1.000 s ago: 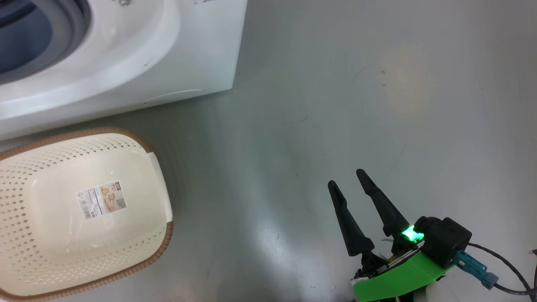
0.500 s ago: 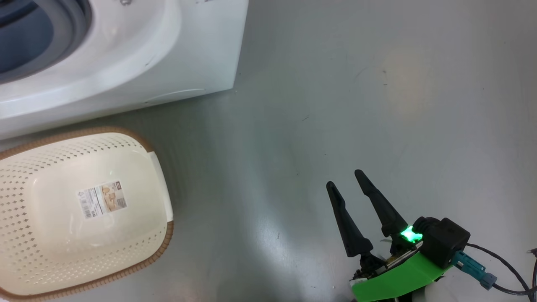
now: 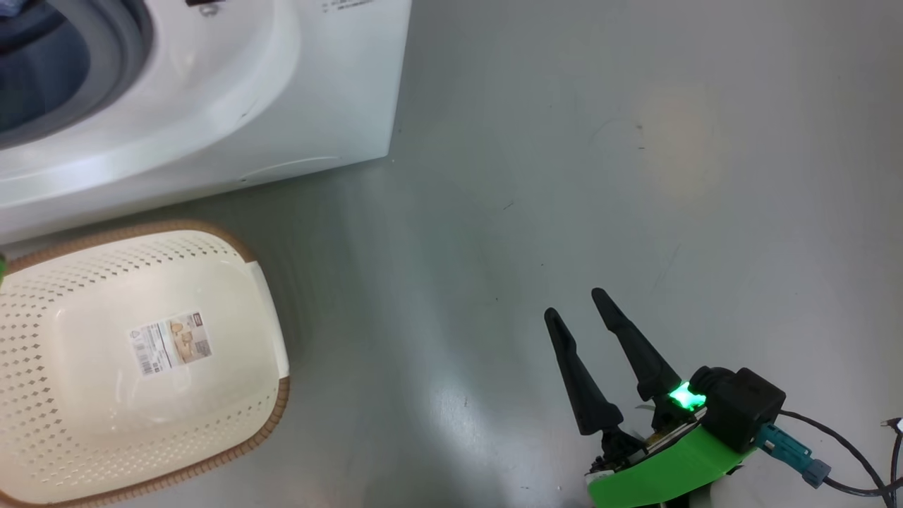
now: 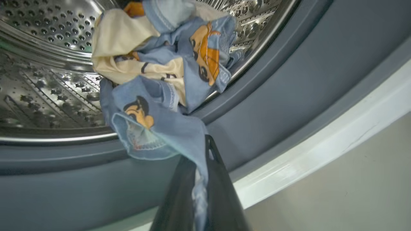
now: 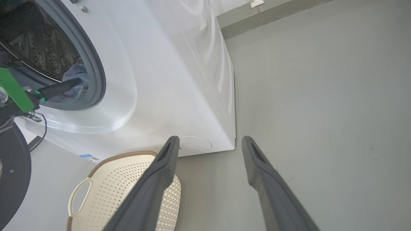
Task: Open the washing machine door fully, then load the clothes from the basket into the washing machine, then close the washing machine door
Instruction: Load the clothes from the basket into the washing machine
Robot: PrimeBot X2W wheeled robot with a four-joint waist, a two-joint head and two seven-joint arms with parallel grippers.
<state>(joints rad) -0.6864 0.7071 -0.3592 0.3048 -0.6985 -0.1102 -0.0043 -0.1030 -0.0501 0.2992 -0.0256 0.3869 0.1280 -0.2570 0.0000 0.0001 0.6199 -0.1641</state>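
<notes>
The clothes (image 4: 160, 73), light-blue fabric with orange cartoon figures and a cream piece, lie in the steel drum and spill over the grey rubber ring (image 4: 289, 80). My left gripper (image 4: 199, 160) is shut on a hanging light-blue corner at the drum mouth, and it also shows in the right wrist view (image 5: 69, 85). The washing machine (image 3: 247, 85) stands at the upper left with its opening uncovered. The washing machine door seems to be the black round shape (image 5: 13, 166) at the left edge. The basket (image 3: 141, 353) sits on the floor, only its label inside. My right gripper (image 3: 573, 303) hangs open over bare floor.
Grey floor (image 3: 600, 176) spreads to the right of the machine. The basket (image 5: 128, 179) stands close against the machine's front lower corner. A cable (image 3: 846, 451) trails from my right wrist at the lower right.
My left gripper has closed on the light-blue fabric. The head view has shifted slightly. The basket, the machine and my right gripper keep their places.
</notes>
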